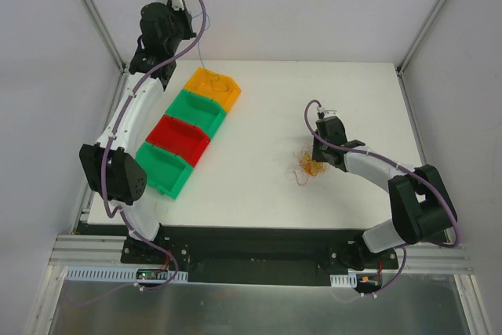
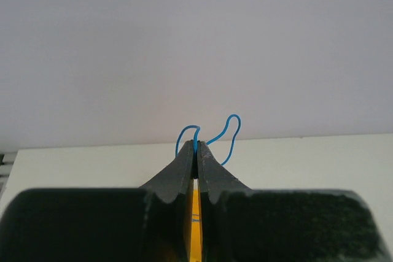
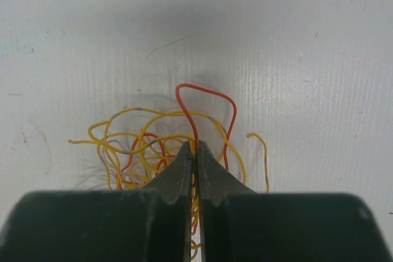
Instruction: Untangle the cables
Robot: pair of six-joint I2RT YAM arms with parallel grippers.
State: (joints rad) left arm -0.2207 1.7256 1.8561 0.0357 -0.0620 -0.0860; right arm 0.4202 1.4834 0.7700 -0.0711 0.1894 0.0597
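Far left, the left claw [image 2: 195, 148] is raised high over the far end of the row of bins [image 1: 188, 131], clenched on one thin blue wire [image 2: 228, 134] whose two loops stick up past its tips. It looks freed from the tangle and held clear, perhaps for dropping into the orange bin [image 1: 212, 85] below. The row counts four bins on the white table [image 1: 259, 202]: that orange one farthest off, then a green [image 1: 194, 109], a red [image 1: 177, 137] and another green [image 1: 162, 169] nearest the arms. To the right of the row, well apart from it, the cables [image 1: 306, 166] lie in one small curly clump, mostly yellow with some red. The strands are too tangled to count. The right claw [image 3: 195, 150] is down in the clump, pinched shut on a red wire [image 3: 206, 90], seemingly to draw it out.
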